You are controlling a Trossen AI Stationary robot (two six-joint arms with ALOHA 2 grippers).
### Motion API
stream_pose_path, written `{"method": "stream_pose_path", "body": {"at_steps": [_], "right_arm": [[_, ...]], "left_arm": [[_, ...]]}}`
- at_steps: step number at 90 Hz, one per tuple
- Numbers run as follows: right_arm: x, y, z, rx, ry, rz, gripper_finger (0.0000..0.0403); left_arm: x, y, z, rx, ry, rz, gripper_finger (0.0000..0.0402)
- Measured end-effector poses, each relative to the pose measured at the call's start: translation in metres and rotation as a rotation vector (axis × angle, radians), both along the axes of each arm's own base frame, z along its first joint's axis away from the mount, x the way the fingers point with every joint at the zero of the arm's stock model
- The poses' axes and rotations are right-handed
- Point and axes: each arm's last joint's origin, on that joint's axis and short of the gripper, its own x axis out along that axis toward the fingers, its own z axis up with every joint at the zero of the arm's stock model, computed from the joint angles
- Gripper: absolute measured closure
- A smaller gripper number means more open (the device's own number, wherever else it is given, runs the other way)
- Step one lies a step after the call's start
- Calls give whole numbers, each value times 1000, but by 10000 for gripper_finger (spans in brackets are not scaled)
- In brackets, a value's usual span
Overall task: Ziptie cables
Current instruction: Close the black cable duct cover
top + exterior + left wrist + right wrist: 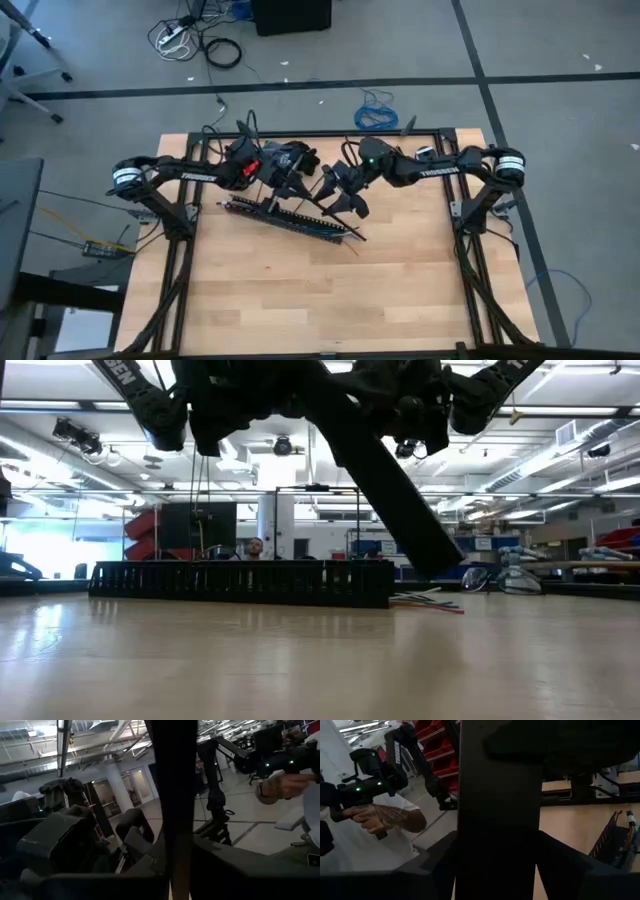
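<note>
Hidden: both wrist views are partly blocked by a wide black strip (497, 810) running upright through the middle.
Hard to make out: in the high view the two grippers are dark shapes over dark parts; I cannot tell whether either pair of fingers is apart or together, or what they touch.
Cables: thin coloured wires (428, 600) lie on the wooden table (300, 290), poking out just beside the right end of the long black comb-like tray (240, 582) in the low view; their number is too fine to count.
Trays: one long tray (290, 218) lying slantwise on the table.
Left gripper (295, 178): reaches inward, above the tray's middle.
Right gripper (340, 195): reaches inward, near the left one, above the tray.
Strip: slants from the grippers toward the table.
People: one hand (387, 817) holding a dark device beyond the table.
</note>
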Motion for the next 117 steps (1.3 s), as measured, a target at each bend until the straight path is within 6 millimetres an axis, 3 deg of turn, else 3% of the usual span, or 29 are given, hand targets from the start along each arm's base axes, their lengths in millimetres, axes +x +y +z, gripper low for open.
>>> {"method": "stream_pose_path", "body": {"at_steps": [17, 49, 68, 89, 103, 117], "right_arm": [[0, 0, 0, -8, -5, -6, 170], [-1, -3, 0, -5, 1, -11, 187], [-3, -5, -1, 3, 23, 5, 189], [-6, -12, 0, 14, 37, 5, 191], [-13, -16, 15, -2, -9, -32, 214], [-21, -18, 28, -11, -41, -58, 286]], "left_arm": [[1, 1, 0, -20, 7, 36, 356], [-3, 12, 0, -121, 67, 91, 304], [-17, 19, 17, -129, 44, 83, 291], [-37, 19, 32, -147, 102, -62, 291], [-45, 13, 30, -164, 159, -137, 291], [-59, 10, 32, -164, 132, -102, 291]]}}
